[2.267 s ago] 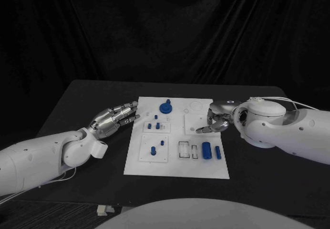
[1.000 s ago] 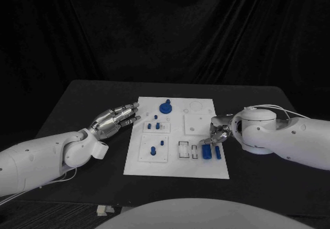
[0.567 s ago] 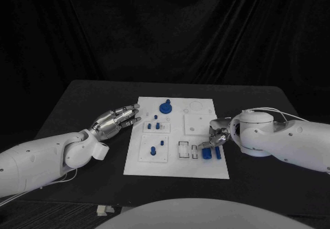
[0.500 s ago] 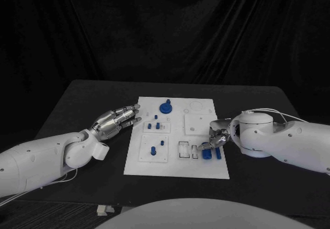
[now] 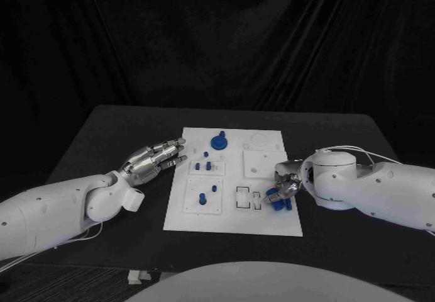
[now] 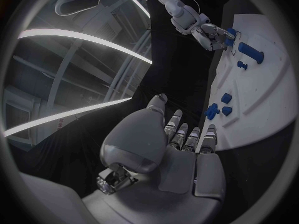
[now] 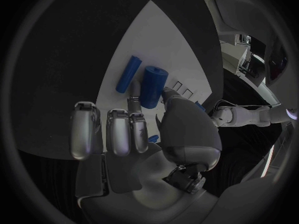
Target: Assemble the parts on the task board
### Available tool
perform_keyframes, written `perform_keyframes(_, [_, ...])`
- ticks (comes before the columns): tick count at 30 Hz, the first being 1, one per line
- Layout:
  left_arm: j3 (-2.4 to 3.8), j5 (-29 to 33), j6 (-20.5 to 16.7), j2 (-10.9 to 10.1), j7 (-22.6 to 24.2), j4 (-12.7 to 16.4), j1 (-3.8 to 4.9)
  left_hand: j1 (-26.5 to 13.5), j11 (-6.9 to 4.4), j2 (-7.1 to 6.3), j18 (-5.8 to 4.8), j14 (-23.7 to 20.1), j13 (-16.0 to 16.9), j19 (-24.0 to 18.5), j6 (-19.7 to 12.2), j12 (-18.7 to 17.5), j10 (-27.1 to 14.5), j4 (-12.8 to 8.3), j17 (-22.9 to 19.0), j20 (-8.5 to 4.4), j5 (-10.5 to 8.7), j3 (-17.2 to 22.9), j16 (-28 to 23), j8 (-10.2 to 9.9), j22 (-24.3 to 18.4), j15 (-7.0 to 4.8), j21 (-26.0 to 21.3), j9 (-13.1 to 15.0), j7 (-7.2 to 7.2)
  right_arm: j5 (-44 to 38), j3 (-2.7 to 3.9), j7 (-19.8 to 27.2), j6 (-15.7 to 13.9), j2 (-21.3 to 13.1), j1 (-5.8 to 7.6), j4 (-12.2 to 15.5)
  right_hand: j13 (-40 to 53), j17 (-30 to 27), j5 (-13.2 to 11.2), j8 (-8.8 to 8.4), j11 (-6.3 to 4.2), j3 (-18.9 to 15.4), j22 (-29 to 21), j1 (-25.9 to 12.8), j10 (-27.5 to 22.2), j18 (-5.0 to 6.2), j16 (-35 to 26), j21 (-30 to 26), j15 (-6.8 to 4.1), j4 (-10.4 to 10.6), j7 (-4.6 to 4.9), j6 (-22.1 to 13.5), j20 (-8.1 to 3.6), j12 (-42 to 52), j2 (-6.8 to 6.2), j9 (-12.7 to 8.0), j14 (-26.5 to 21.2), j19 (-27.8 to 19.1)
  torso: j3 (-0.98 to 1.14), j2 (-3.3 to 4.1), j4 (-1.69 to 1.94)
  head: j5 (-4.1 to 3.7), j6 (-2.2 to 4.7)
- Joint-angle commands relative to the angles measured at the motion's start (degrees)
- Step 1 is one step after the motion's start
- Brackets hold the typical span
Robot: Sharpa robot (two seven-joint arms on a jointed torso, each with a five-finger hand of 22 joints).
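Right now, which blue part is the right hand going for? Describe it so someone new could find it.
Find the white task board mid-table and go to its near right corner, where the right hand rests. Two blue cylinders lie side by side there; it is the thick blue cylinder touched by a fingertip, stubbier than the slim blue rod beside it.

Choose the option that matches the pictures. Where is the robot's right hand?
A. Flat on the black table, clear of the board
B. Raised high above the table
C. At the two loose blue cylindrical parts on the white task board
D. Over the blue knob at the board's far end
C: the right hand has its fingers at the thick blue cylinder, beside the thin blue cylinder, on the white task board.
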Motion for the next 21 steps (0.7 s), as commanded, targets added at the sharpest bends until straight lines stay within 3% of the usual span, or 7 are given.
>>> perform_keyframes(1, [0.05, 0.4, 0.9, 0.1, 0.4, 0.0, -0.09, 0.0, 0.12, 0.18, 0.58, 0.0, 0.1, 0.1, 0.2, 0.3, 0.0, -0.1, 0.1, 0.38, 0.23, 0.2, 0.3, 0.4, -0.1, 0.45, 0.1, 0.1, 0.4, 0.7, -0.09, -1.0, 0.9, -0.1, -0.3, 0.2, 15.1, 3.5, 4.6, -0.2, 0.56, 0.7, 11.6, 2.0, 6.0, 0.34, -0.4, -0.3, 0.51, -1.3, 0.1, -1.1, 0.47, 0.2, 0.67, 0.8, 3.9, 1.7, 0.0, 0.01, -0.01, 0.02, -0.01])
perform_keyframes(3, [0.05, 0.4, 0.9, 0.1, 0.3, 0.0, -0.1, 0.0, 0.14, 0.18, 0.57, -0.1, 0.1, 0.1, 0.1, 0.3, 0.0, -0.2, 0.1, 0.39, 0.24, 0.3, 0.2, 0.4, -0.1, 0.46, 0.1, 0.1, 0.41, 1.8, -0.09, -0.9, 0.2, -0.3, -0.31, 0.4, 15.1, 3.5, 8.6, -0.08, 0.65, 1.5, 11.6, 2.9, 6.0, 0.36, -0.5, -0.5, 0.58, -2.4, 0.21, -2.1, 0.53, 0.2, 0.77, 1.6, 3.9, 1.7, 0.0, 0.0, 0.0, 0.04, -0.01])
perform_keyframes(4, [0.05, 0.4, 0.9, 0.1, 0.3, 0.0, -0.11, 0.0, 0.14, 0.18, 0.57, -0.1, 0.1, 0.1, 0.1, 0.3, 0.0, -0.2, 0.1, 0.39, 0.24, 0.3, 0.2, 0.4, -0.1, 0.46, 0.1, 0.1, 0.41, 2.4, -0.09, -0.8, -0.2, -0.3, -0.32, 0.5, 15.1, 3.4, 8.9, -0.01, 0.65, 1.6, 11.6, 2.9, 6.0, 0.37, -0.5, -0.5, 0.6, -2.5, 0.23, -2.2, 0.56, 0.2, 0.77, 1.7, 3.9, 1.7, 0.0, 0.0, 0.01, 0.07, -0.01])
perform_keyframes(5, [0.05, 0.4, 0.9, 0.1, 0.3, 0.0, -0.11, 0.0, 0.14, 0.18, 0.57, -0.1, 0.1, 0.1, 0.1, 0.3, 0.0, -0.2, 0.1, 0.39, 0.24, 0.3, 0.2, 0.4, -0.1, 0.46, 0.1, 0.1, 0.41, 3.1, -0.09, -0.8, -0.6, -0.4, -0.32, 0.6, 15.1, 3.4, 11.8, 0.11, 0.63, 2.5, 11.6, 3.9, 6.0, 0.4, -0.5, -0.6, 0.56, -3.6, 0.2, -2.8, 0.54, 0.2, 0.88, 2.2, 3.9, 1.7, 0.0, 0.01, 0.02, 0.11, -0.01])
perform_keyframes(12, [0.05, 0.4, 1.0, 0.1, 0.2, 0.0, -0.15, 0.0, 0.15, 0.19, 0.57, 0.0, 0.1, 0.1, 0.1, 0.3, 0.0, -0.2, 0.1, 0.41, 0.27, 0.3, 0.3, 0.4, 0.0, 0.48, 0.1, 0.1, 0.42, 11.7, -0.09, -0.3, -4.6, -1.5, -0.2, 1.6, 15.1, 3.6, 19.7, 1.34, 0.71, 5.7, 11.5, 4.7, 6.0, 0.42, -0.4, -0.8, 0.64, -6.3, 0.33, -4.7, 0.6, 0.2, 1.17, 4.1, 3.9, 1.7, 0.0, 0.0, -0.01, 0.4, -0.01])
perform_keyframes(15, [0.05, 0.4, 1.0, 0.1, 0.2, 0.0, -0.16, 0.0, 0.15, 0.19, 0.57, 0.0, 0.1, 0.1, 0.1, 0.3, 0.0, -0.2, 0.1, 0.41, 0.27, 0.3, 0.3, 0.4, 0.0, 0.48, 0.1, 0.1, 0.42, 16.7, -0.08, -0.1, -6.5, -2.1, 0.24, 2.2, 15.1, 4.3, 21.6, 2.08, 0.6, 6.8, 11.6, 3.9, 6.0, 0.37, -0.1, -0.5, 0.63, -6.9, 0.26, -4.8, 0.57, 0.2, 1.33, 4.8, 4.1, 1.9, 0.0, -0.02, -0.03, 0.54, -0.01])
perform_keyframes(21, [0.05, 0.4, 1.0, 0.1, 0.1, -0.1, -0.18, 0.0, 0.17, 0.2, 0.57, 0.0, 0.1, 0.1, 0.1, 0.3, 0.0, -0.2, 0.1, 0.42, 0.29, 0.3, 0.3, 0.4, -0.1, 0.48, 0.1, 0.1, 0.44, 27.2, -0.08, 0.2, -9.4, -2.6, 1.84, 2.8, 15.1, 4.9, 21.8, 2.78, 0.59, 7.4, 11.7, 1.9, 6.0, 0.32, 0.3, -0.3, 0.56, -6.4, 0.17, -4.7, 0.55, 0.2, 1.78, 5.4, 4.2, 2.0, 0.02, -0.01, -0.02, 0.57, -0.01])
